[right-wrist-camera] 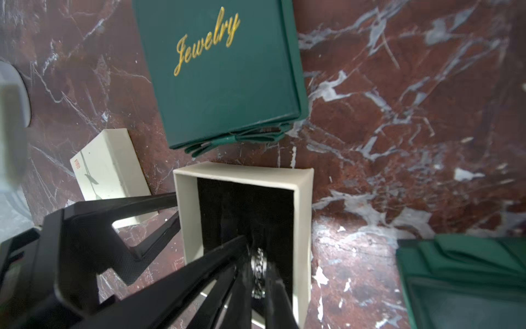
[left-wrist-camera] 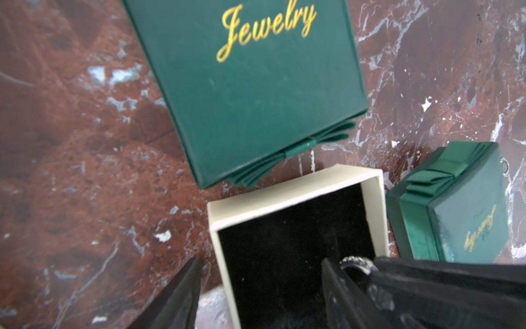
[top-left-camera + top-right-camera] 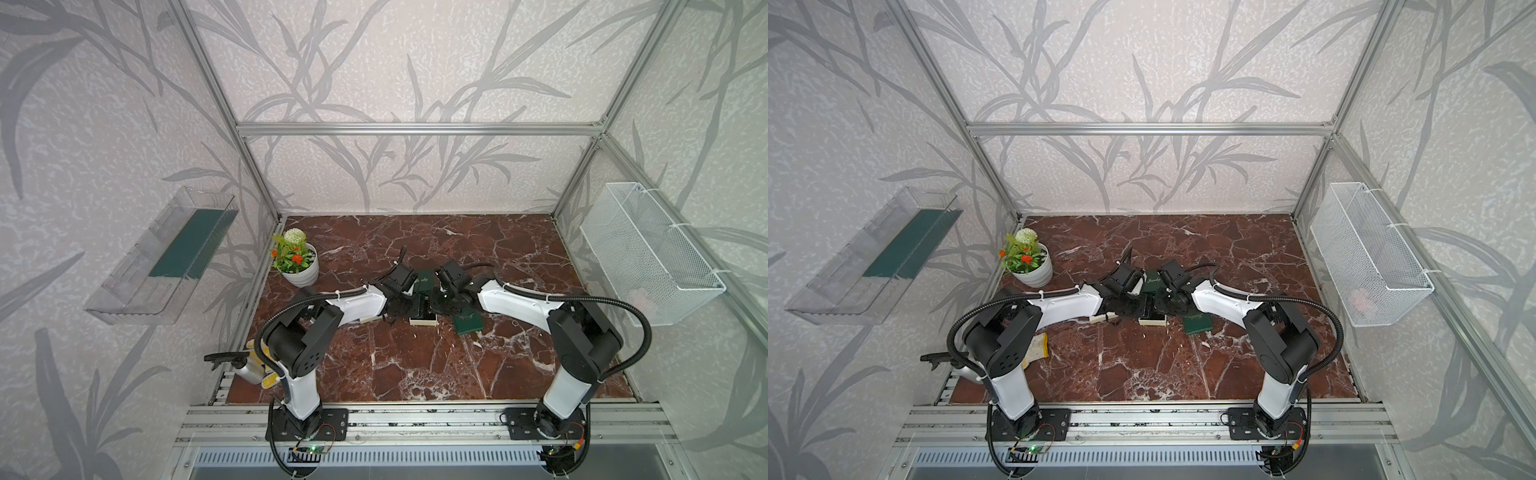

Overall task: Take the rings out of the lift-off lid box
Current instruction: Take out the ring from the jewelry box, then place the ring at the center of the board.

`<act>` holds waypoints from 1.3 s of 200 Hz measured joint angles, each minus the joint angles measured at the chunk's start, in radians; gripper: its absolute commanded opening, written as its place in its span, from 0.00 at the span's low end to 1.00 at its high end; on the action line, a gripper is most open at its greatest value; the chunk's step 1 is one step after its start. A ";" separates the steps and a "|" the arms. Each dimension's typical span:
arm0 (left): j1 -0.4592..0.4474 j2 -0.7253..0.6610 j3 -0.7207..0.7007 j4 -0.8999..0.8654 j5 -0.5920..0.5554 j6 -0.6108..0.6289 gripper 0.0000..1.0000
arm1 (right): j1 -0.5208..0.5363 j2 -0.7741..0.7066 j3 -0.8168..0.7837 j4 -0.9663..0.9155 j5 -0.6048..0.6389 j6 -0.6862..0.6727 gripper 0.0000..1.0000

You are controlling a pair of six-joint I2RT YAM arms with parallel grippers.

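Note:
The lift-off lid box point(image 1: 244, 173) is cream with a black lining and stands open mid-table point(image 3: 423, 321) point(image 3: 1152, 321). Inside it, my right gripper point(image 1: 257, 275) is shut on a thin studded silver ring point(image 1: 257, 269), which also shows in the left wrist view as a ring point(image 2: 355, 260). My left gripper point(image 2: 260, 259) is open and straddles the box's wall, one finger point(image 2: 185, 293) outside and the other inside beside the ring. A small green lid with a bow point(image 2: 455, 216) point(image 3: 467, 323) lies next to the box. What looks like another tiny hoop point(image 2: 504, 165) rests on the marble past it.
A larger green "Jewelry" box point(image 1: 227, 71) point(image 3: 424, 282) lies just behind the open box, and a small white box point(image 1: 111, 173) lies beside it. A flower pot point(image 3: 297, 266) stands back left, a spray bottle point(image 3: 249, 370) front left. A wire basket point(image 3: 648, 257) and a clear shelf point(image 3: 162, 257) hang on the side walls.

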 measured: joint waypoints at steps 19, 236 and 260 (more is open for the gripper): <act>0.000 0.018 0.016 0.004 0.001 -0.001 0.59 | -0.002 -0.014 -0.008 0.003 0.010 0.003 0.00; 0.000 -0.171 0.004 -0.190 -0.056 0.031 0.60 | -0.303 -0.120 -0.008 -0.251 0.365 -0.097 0.00; 0.000 -0.236 0.003 -0.207 -0.074 0.038 0.64 | -0.310 -0.085 0.018 -0.302 0.444 -0.119 0.00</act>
